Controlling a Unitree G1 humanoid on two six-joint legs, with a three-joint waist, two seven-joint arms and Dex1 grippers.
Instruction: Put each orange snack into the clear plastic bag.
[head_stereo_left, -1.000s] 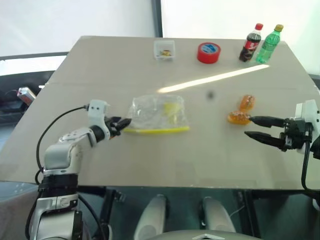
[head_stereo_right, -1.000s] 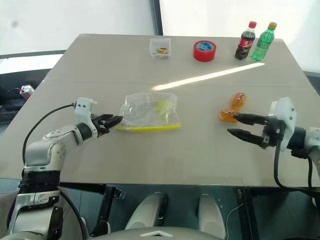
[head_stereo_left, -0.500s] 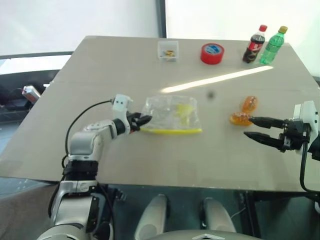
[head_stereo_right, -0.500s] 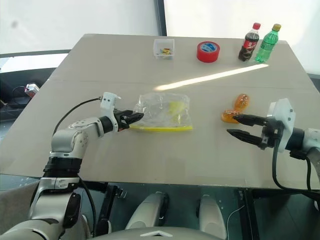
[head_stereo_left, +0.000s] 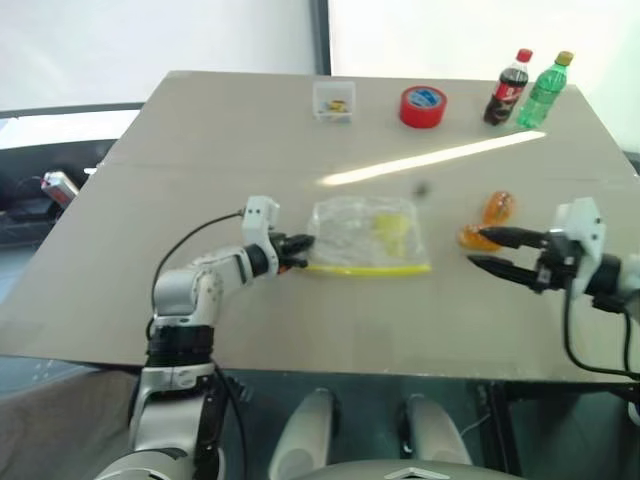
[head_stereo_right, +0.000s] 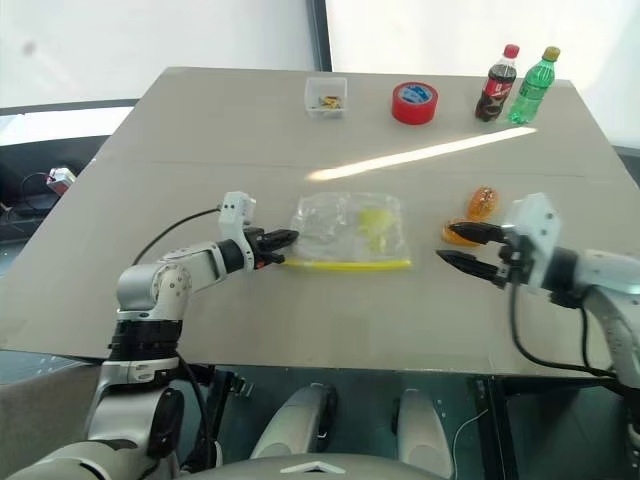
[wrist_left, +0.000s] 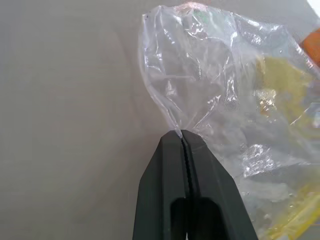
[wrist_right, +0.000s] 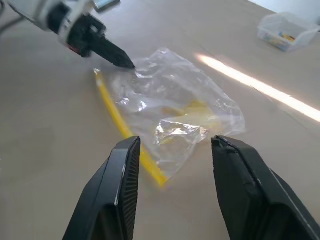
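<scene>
Bag (head_stereo_left: 368, 236) dragged right — L gripper (head_stereo_left: 306, 243) (clamped)

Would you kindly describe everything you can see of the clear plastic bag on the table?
The crinkly, transparent clear plastic bag lies flat near the middle of the beige table, with a yellow strip along its near edge and yellowish contents showing inside. The left end effector is shut on its film partway along the left edge, as the left wrist view shows, puckering the plastic there. The two glossy orange snacks lie apart from it, outside, towards the open right end effector.
</scene>
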